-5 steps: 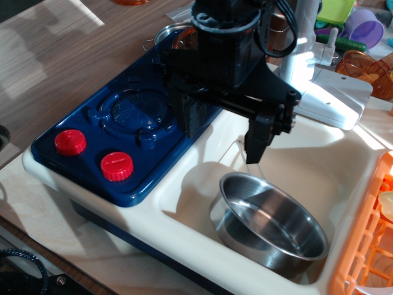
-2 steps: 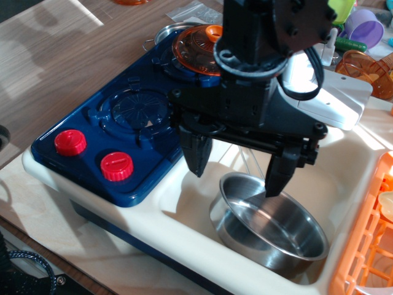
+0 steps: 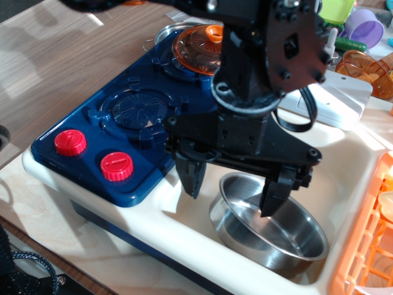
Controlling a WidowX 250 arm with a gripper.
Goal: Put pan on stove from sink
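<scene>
Observation.image view, stock as seen from beside the tabletop [image 3: 67, 55]: one pan [image 3: 270, 224], steel, lying in the sink [image 3: 344, 166], not yet lifted. One stove [image 3: 132, 132], dark blue; near burner [image 3: 140, 109] bare, far burner carrying one orange lid [image 3: 199, 46]. Two red knobs [image 3: 70, 142]. One claw [image 3: 233, 187], released, jaws spread wide; left finger outside the pan's near rim, right finger dipped over its bowl, nothing gripped. One orange rack [image 3: 368, 239] at right edge. Progress, as I judge it: approach made; grasp, lift, carry across and set-down on the free burner all remain
</scene>
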